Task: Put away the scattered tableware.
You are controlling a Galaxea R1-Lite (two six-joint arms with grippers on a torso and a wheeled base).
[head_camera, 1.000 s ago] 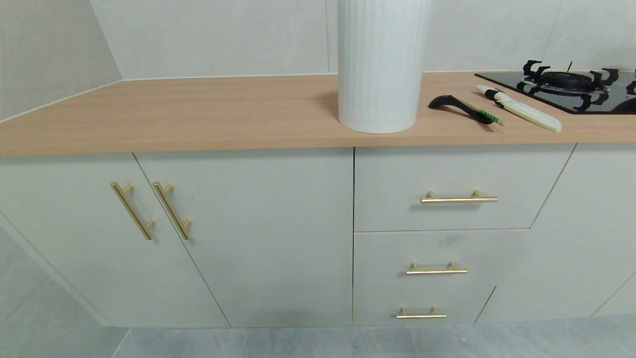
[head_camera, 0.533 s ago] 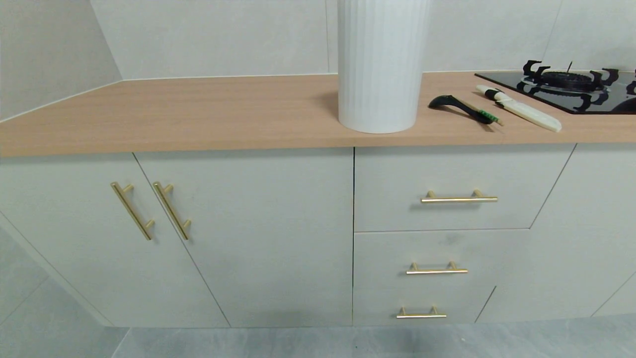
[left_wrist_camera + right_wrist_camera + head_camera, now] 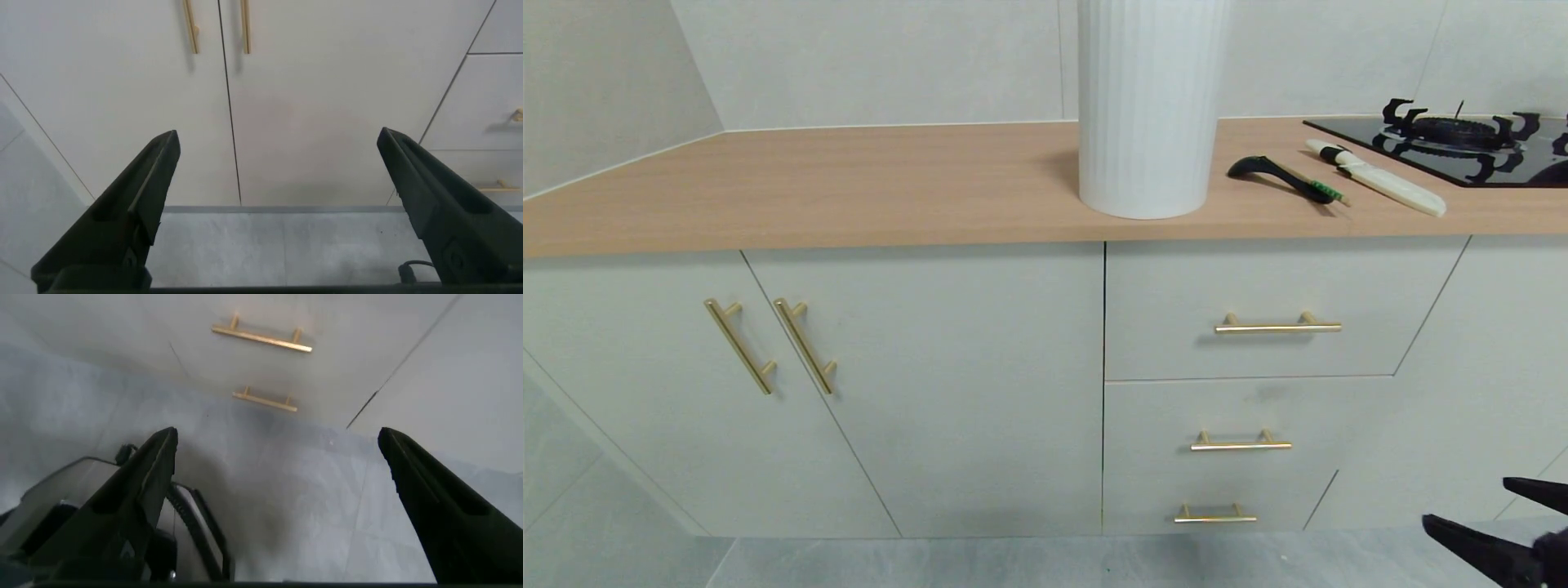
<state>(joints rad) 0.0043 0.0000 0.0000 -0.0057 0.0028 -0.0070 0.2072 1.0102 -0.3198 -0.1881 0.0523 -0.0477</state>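
On the wooden counter, right of a tall white ribbed container, lie a black utensil with a green end and a white knife with a black band. My right gripper is low at the bottom right, well below the counter, open with nothing between its fingers. In the right wrist view the right gripper faces the floor and the lower drawer handles. My left gripper is open too, empty, low before the double cabinet doors.
A black gas hob sits at the counter's far right. Below are two doors with brass handles and a stack of three shut drawers. Grey floor runs along the cabinet base.
My right gripper has come into the head view at the bottom right. The things on the counter have not moved.
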